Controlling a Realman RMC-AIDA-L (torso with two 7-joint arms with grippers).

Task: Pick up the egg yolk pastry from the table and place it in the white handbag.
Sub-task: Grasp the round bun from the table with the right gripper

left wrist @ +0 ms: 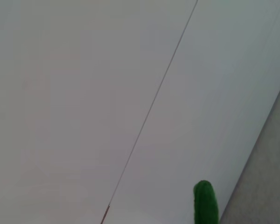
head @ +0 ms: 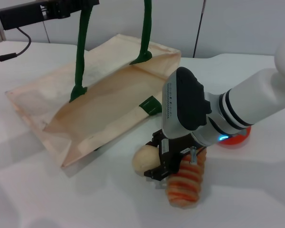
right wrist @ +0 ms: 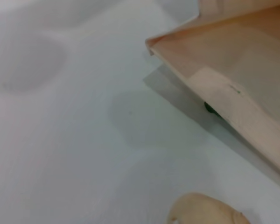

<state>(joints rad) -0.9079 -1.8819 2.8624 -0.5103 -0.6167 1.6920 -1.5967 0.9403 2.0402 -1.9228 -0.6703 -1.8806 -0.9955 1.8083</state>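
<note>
The egg yolk pastry (head: 144, 159), a pale tan ball, lies on the white table just in front of the white handbag (head: 99, 104); its top also shows in the right wrist view (right wrist: 207, 211). The bag lies tilted with its mouth toward the pastry, and its green handles (head: 80, 52) are pulled upward. My right gripper (head: 157, 157) is low at the pastry's right side, its black fingers (head: 156, 140) apart with one on either side of it. My left gripper (head: 80, 5) is high at the back, where a handle reaches it. The left wrist view shows a green handle tip (left wrist: 205, 205).
An orange-striped ridged bread roll (head: 185, 183) lies right under my right wrist, touching or nearly touching the gripper. A red-orange round thing (head: 235, 137) sits behind the right arm. A black cable (head: 12, 54) runs at the far left. The bag's edge (right wrist: 224, 88) is close to the pastry.
</note>
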